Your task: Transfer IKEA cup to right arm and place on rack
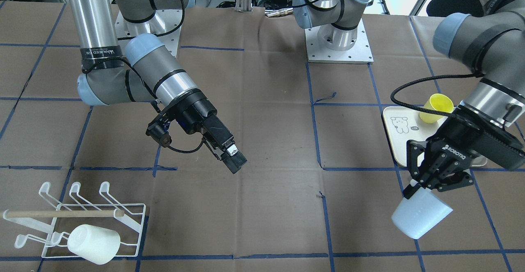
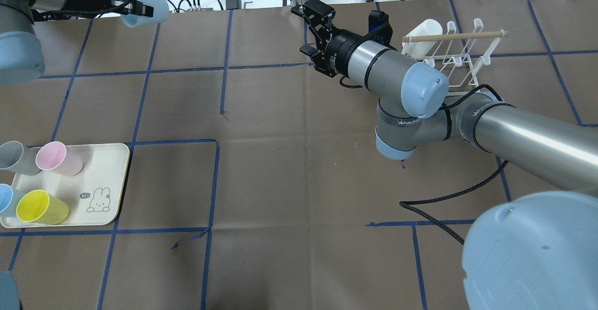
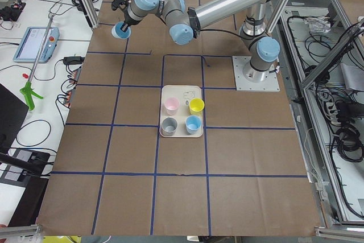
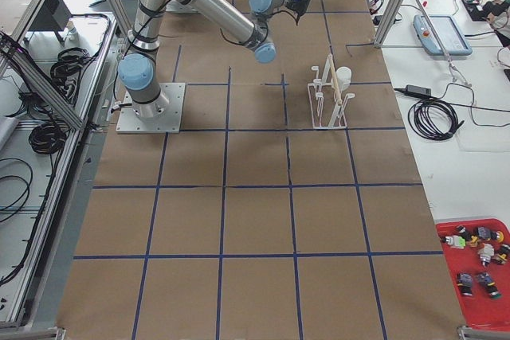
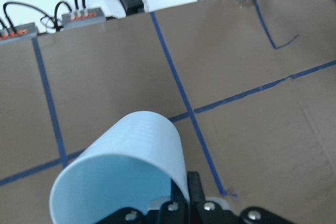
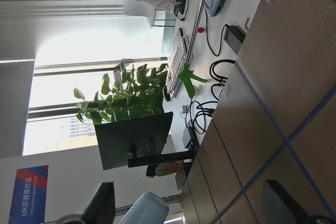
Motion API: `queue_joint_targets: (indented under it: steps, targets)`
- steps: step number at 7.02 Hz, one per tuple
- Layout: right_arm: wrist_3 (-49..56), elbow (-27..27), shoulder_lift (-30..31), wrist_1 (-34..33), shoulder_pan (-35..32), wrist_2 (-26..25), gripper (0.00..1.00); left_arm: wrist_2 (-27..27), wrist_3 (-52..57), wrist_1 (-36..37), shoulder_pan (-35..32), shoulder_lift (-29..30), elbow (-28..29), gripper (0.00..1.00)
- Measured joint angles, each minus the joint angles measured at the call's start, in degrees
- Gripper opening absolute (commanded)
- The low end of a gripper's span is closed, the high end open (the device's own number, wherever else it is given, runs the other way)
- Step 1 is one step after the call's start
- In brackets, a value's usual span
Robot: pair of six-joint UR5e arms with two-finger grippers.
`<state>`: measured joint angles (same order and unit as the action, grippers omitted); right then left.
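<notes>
L gripper clamped on rim of pale-blue cup, tilted, off table, beside tray. R gripper jaws wide apart, empty, midair. Rack well apart, holds white cup.

A cream tray holds pink cup, grey cup, blue cup, yellow cup

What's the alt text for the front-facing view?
Left gripper holds a pale blue cup by its rim, at the view's right. Right gripper hangs empty near centre; the rack at lower left holds one white cup.
</notes>
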<state>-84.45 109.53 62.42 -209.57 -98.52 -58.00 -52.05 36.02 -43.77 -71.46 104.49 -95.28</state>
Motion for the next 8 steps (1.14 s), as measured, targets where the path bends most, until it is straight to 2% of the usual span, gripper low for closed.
queue_joint_targets:
  steps: [3, 5, 7, 8]
  targets:
    - [-0.1, -0.1, -1.4, -0.1, 0.1, 0.0, 1.0, 12.4, -0.1, 27.4, -3.3, 1.2, -12.2, 0.0]
    - [-0.1, 0.0, -1.7, -0.3, 0.5, 0.0, 1.0, 18.4, -0.5, 44.1, -5.6, 4.3, -18.6, 0.0]
    - [0.0, 0.0, -1.4, -0.3, 1.7, 0.0, 1.0, 19.9, -5.2, 58.5, -10.0, 8.5, -21.0, 0.0]
    - [0.0, 0.2, -1.3, -0.4, 2.2, 0.0, 1.0, 17.8, -8.0, 61.2, -12.7, 8.8, -21.1, 0.0]
